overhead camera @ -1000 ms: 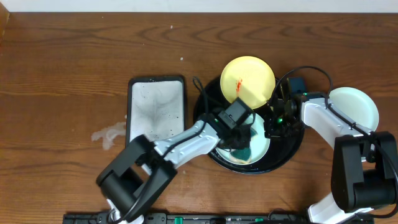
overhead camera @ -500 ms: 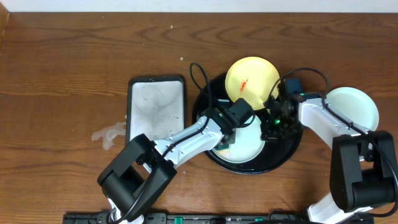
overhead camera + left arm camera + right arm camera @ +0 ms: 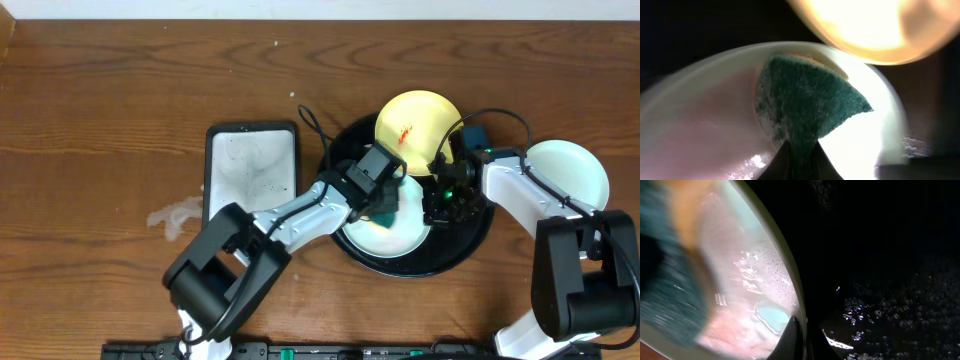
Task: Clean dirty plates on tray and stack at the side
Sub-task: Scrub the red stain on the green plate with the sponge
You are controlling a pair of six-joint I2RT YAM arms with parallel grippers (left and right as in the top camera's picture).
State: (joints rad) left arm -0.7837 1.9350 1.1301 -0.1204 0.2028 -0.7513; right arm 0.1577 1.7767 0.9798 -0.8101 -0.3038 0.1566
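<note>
the mint plate (image 3: pixel 400 235) lies flat inside the round black tray (image 3: pixel 468 243), toward its near side, its surface wet and glossy. a teal sponge (image 3: pixel 805 100) rests on it, pressed against the plate's inner face. the left tool (image 3: pixel 796 157) has its fingers pinched tight on the sponge's narrow lower corner, so that the rest of the sponge fans out over the plate. the right tool (image 3: pixel 802 337) sits at the right edge of the same plate, its fingers closed together on the rim; the right wrist view shows water drops on the plate and on the black tray floor beside it.

the yellow plate (image 3: pixel 420 115) is at the far side of the tray, overlapping the tray's far rim and just beyond the mint plate. a small red-orange smear (image 3: pixel 405 132) marks its left half. in the left wrist view it shows as a bright blurred disc above the sponge.

a pale plate (image 3: pixel 572 170) sits on the table (image 3: pixel 100 100) to the right of the tray, outside it, partly hidden by the right arm. it looks clean.

left of the tray, just beside it, lies a rectangular grey-white tray (image 3: pixel 250 165) with a dark border and a speckled, wet-looking surface. further left on the wood is a small pale wet-looking patch (image 3: pixel 170 218).
</note>
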